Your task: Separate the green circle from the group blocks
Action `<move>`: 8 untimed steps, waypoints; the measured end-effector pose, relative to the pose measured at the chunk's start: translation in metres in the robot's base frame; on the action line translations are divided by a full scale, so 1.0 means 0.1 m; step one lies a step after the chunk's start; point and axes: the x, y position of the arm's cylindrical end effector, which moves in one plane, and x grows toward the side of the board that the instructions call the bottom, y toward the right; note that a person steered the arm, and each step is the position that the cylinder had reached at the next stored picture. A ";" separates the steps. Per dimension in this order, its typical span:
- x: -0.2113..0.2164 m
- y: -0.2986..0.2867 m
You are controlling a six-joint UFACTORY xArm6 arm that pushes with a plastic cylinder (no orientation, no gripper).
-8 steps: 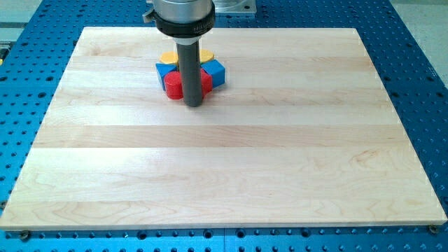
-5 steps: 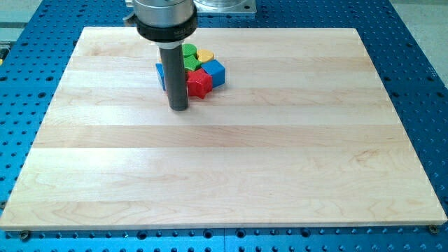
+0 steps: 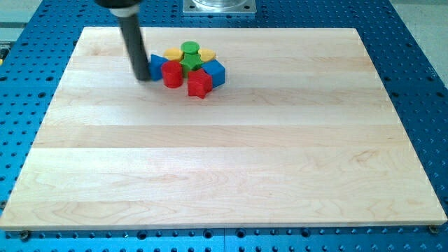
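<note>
Pale wooden boards, joined in long strips, make up the table top [image 3: 231, 154], which rests on a blue metal bench [image 3: 420, 70] peppered with holes. Near the view's top, left of centre, sits the cluster of small blocks. The green circle [image 3: 189, 49] is a short round cylinder at the cluster's top edge, wedged between two yellow blocks: a yellow one [image 3: 172, 54] on the view's left and a yellow one [image 3: 206, 54] on the view's right, whose exact shapes I cannot make out. Just below it lies another green block [image 3: 190, 63], star-like in outline. Lower still, a red cylinder [image 3: 171, 73] and a red star-shaped block [image 3: 199, 83] stand in front, with a blue block [image 3: 215, 71] on the view's right and a blue block [image 3: 157, 65] on the view's left. All look matte and solid, packed touching. I carry no fingers, only a straight dark rod; my tip [image 3: 142, 77] rests on the wood at the cluster's left, right against the left blue block, so that block and the left yellow one lie between me and the green circle.
</note>
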 end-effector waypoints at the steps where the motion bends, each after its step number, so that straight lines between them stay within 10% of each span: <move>1: -0.35 -0.05; 3: -1.02 0.12; 5: -0.40 1.30; 8: 0.49 1.54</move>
